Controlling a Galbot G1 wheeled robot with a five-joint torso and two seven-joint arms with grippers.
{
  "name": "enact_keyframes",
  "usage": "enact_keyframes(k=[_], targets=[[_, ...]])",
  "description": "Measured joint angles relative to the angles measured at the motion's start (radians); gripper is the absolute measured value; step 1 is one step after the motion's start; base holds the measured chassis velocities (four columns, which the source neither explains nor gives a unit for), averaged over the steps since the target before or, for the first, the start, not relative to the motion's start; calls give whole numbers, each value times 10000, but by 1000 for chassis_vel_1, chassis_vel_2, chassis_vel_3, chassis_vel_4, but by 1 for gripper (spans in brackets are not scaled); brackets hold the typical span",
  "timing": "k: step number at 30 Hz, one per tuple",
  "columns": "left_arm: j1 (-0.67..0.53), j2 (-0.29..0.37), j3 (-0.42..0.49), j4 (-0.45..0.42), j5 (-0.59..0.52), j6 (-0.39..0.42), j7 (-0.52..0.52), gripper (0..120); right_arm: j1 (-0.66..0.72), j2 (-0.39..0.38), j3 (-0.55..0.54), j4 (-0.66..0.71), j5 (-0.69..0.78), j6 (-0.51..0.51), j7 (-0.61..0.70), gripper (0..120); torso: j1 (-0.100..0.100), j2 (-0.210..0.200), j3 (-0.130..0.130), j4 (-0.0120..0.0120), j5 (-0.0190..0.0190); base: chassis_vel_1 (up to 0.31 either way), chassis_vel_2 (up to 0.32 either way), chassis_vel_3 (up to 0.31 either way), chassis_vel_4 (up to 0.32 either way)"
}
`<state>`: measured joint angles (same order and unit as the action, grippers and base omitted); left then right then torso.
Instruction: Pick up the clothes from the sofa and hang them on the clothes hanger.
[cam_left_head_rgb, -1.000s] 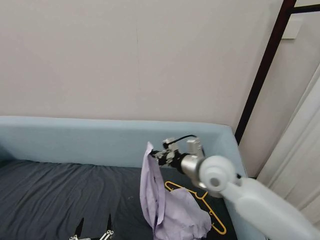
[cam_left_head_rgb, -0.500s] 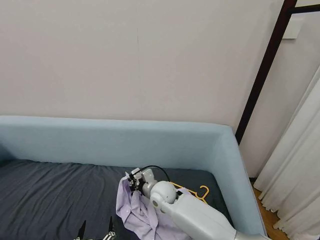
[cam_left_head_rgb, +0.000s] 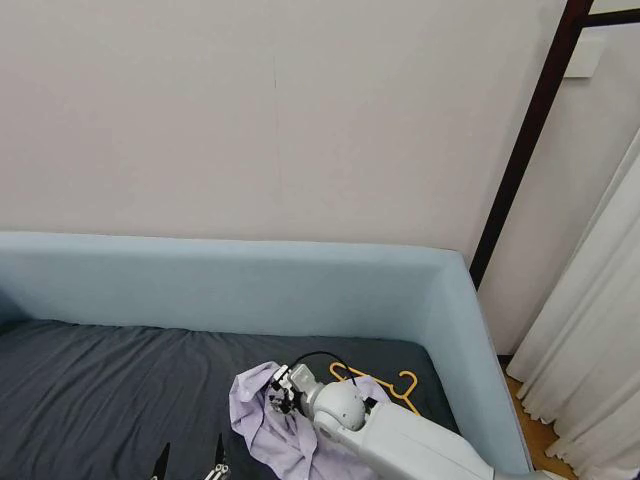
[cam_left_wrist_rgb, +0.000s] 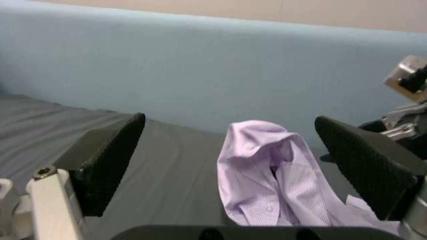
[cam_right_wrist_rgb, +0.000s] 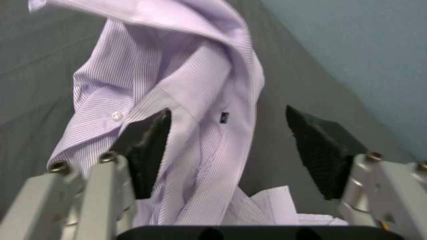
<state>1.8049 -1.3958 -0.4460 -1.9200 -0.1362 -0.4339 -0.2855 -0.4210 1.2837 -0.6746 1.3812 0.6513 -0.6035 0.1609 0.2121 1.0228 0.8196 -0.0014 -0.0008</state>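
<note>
Low at the left, over the dark grey fabric sofa seat (cam_left_head_rgb: 100, 390): the left gripper (cam_left_head_rgb: 191, 458), jaws spread and empty, apparently the waiting arm. At centre, heaped on the seat with its collar humped up, the crumpled lilac pinstriped button-up shirt (cam_left_head_rgb: 258, 425), and close over it the right gripper (cam_left_head_rgb: 281, 389), jaws spread wide either side of a fold and pinching nothing, having just let go of the shirt. Just beside the shirt at right, flat on the seat, a yellow clothes hanger (cam_left_head_rgb: 397, 384); well apart at upper right, a dark upright rail post (cam_left_head_rgb: 525, 140), presumably the garment's destination.
</note>
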Motion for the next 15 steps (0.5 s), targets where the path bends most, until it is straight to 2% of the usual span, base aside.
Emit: enact_keyframes(k=[1, 4, 7, 10, 11, 15], targets=[[0, 0, 0, 0, 0, 0, 0, 100, 0, 0, 0, 0, 0, 0, 0, 67, 0, 0, 0, 0, 0, 0, 0, 0, 0], [-40, 12, 20, 0, -8, -1, 0, 100, 176, -436, -98, 376, -326, -59, -77, 84, 0, 0, 0, 1, 2, 0, 0, 0, 0], [-26, 5, 8, -45, -9, -1, 0, 100, 124, -805, 173, 942, 348, -196, 162, 93, 1, -1, 0, 5, 2, 0, 0, 0, 0], [2, 26, -10, 29, -4, -37, -1, 100, -591, -1434, 1274, 2020, 1838, -614, 681, 100, 0, 0, 1, 4, 4, 0, 0, 0, 0], [2, 26, -10, 29, -4, -37, -1, 100, -591, -1434, 1274, 2020, 1838, -614, 681, 100, 0, 0, 1, 4, 4, 0, 0, 0, 0], [-55, 264, 27, 349, 1, -94, 18, 100, -2974, -3071, 4101, 3693, 2894, -591, 611, 100, 0, 0, -1, -1, -2, 0, 0, 0, 0]])
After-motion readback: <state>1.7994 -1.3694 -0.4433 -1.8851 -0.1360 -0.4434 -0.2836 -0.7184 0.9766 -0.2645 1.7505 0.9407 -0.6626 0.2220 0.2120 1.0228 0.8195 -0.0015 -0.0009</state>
